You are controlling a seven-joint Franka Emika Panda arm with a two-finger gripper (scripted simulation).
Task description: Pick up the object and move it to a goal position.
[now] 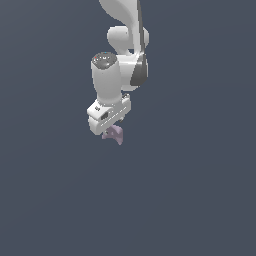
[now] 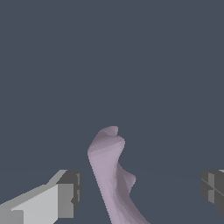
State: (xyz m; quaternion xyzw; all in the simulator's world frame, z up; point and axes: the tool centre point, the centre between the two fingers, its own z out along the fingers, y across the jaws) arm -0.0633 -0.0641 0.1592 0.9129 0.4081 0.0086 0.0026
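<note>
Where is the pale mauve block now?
In the exterior view, the pale mauve block sits centrally, directly beneath the white hand, between its open fingers.

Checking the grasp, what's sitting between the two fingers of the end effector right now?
Only the purple block, standing between the open fingers in the wrist view; neither finger touches it.

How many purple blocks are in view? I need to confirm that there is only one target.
1: the purple block sits directly under the gripper, and in the wrist view it lies between the open fingers. The arm could hide others.
</note>
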